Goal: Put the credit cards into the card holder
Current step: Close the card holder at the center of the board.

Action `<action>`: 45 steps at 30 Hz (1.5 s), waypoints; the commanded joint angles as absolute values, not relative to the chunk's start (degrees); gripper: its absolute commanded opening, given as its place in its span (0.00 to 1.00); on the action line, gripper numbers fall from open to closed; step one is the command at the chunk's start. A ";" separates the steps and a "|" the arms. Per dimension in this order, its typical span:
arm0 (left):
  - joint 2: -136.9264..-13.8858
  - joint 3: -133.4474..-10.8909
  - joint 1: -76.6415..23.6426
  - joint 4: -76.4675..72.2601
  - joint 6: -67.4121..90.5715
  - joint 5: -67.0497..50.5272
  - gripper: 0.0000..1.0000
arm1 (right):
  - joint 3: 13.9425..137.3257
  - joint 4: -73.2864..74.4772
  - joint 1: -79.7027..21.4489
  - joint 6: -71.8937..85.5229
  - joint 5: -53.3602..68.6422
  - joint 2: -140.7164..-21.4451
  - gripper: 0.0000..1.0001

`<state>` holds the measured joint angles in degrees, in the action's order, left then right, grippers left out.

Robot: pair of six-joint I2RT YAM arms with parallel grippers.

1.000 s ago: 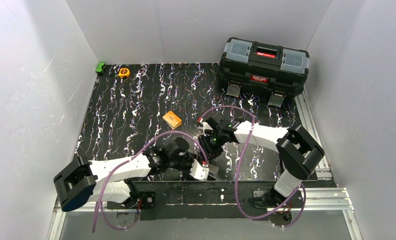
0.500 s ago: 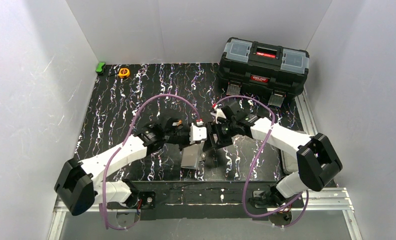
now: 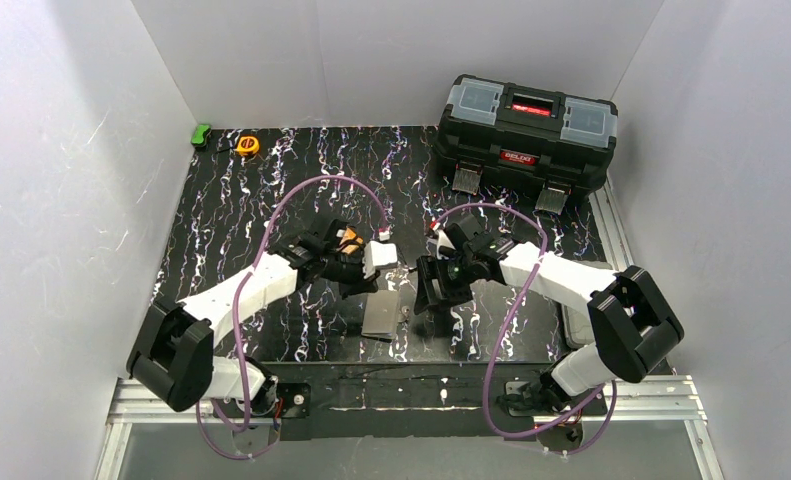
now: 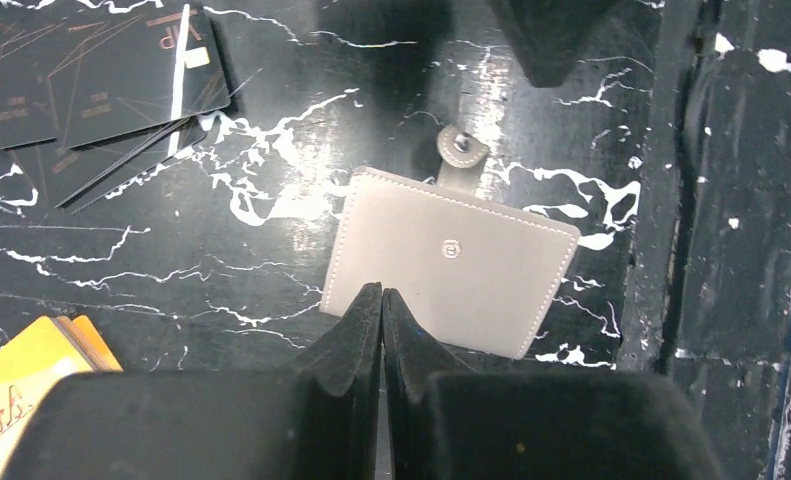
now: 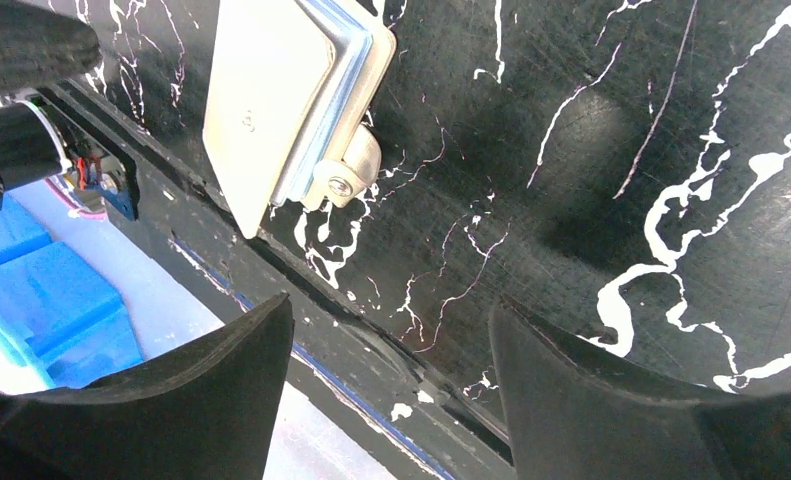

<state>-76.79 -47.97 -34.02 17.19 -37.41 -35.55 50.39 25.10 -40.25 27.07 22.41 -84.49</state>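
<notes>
The taupe card holder [image 3: 381,315] lies folded on the black marbled table near its front edge, snap tab loose. It also shows in the left wrist view [image 4: 451,260] and the right wrist view [image 5: 271,100]. Several dark credit cards [image 4: 101,90] with faint print lie fanned on the table beyond it. My left gripper [image 3: 363,288] is shut and empty, its tips [image 4: 382,292] above the holder's far left corner. My right gripper [image 3: 434,298] is open and empty, beside the holder's tab side [image 5: 389,305].
An orange block [image 3: 349,240] lies by the left wrist and shows in the left wrist view [image 4: 31,370]. A black toolbox [image 3: 526,125] stands at the back right. A yellow tape measure [image 3: 247,145] and a green object [image 3: 201,134] lie at the back left.
My left arm has shifted a little toward the far side of the card holder, which now lies uncovered on the table. My right gripper has shifted slightly right.
</notes>
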 commanded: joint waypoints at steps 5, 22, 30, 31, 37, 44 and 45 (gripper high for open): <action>-76.42 -45.30 -36.70 20.34 -44.91 -41.20 0.00 | 54.88 21.48 -40.45 31.03 23.87 -86.51 0.73; -89.80 -47.04 -48.52 19.29 -53.24 -24.27 0.00 | 53.26 27.54 -38.93 34.40 18.08 -86.74 0.42; -91.03 -50.75 -50.82 21.47 -47.39 -23.51 0.00 | 50.70 31.10 -32.41 36.16 13.32 -83.49 0.22; -90.66 -51.70 -50.82 22.27 -45.80 -23.30 0.00 | 50.63 31.77 -31.33 36.20 12.75 -83.62 0.19; -88.61 -62.42 -50.29 29.23 -35.21 -21.36 0.00 | 52.52 39.85 -29.62 38.25 -0.61 -85.01 0.01; -87.66 -79.62 -44.26 41.98 -27.43 -16.60 0.47 | 53.34 41.93 -29.50 41.35 -4.81 -81.94 0.01; -87.75 -82.21 -42.60 44.94 -27.47 -16.63 0.51 | 53.43 42.02 -29.38 41.44 -3.00 -82.33 0.01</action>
<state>-90.32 -73.82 -47.55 33.10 -32.34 -19.51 51.22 39.79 -29.63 39.11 -2.04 -84.38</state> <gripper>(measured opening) 0.430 0.021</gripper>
